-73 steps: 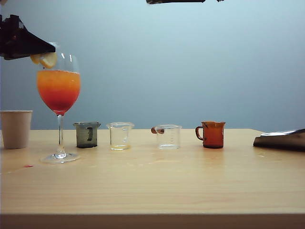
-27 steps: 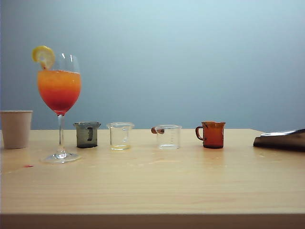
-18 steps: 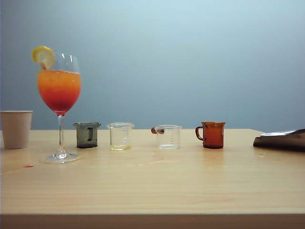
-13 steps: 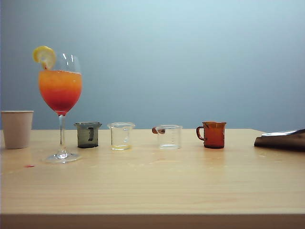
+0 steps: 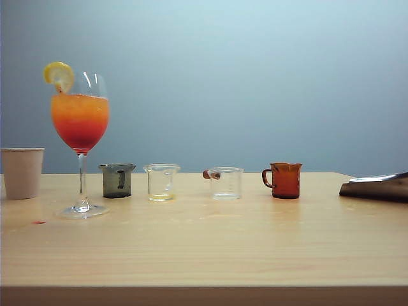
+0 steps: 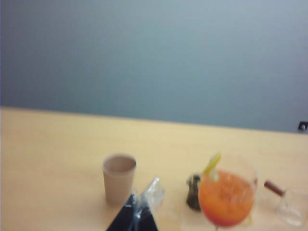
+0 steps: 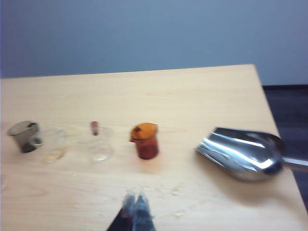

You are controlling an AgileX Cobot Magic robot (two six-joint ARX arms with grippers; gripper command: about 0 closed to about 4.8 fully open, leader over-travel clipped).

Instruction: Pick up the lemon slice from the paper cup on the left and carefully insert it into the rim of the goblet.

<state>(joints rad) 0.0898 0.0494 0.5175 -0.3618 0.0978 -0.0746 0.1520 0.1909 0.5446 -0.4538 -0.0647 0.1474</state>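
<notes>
lemon slice [image 5: 58, 75] sits on goblet [image 5: 80, 124] rim; left hand [image 6: 136, 211] and right hand [image 7: 135, 204] pressed together, empty.

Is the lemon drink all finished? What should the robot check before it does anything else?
1. Lemon slice sits on the goblet rim: ok.
2. Goblet upright on the table: ok.
3. Paper cup upright, apart from the goblet: ok.
4. Left gripper jaws shut, holding nothing, back from the goblet: ok.
5. Right gripper jaws look shut, empty, above bare table near the amber mug: ok.
6. Slice pushed firmly onto the rim: cannot tell.
</notes>
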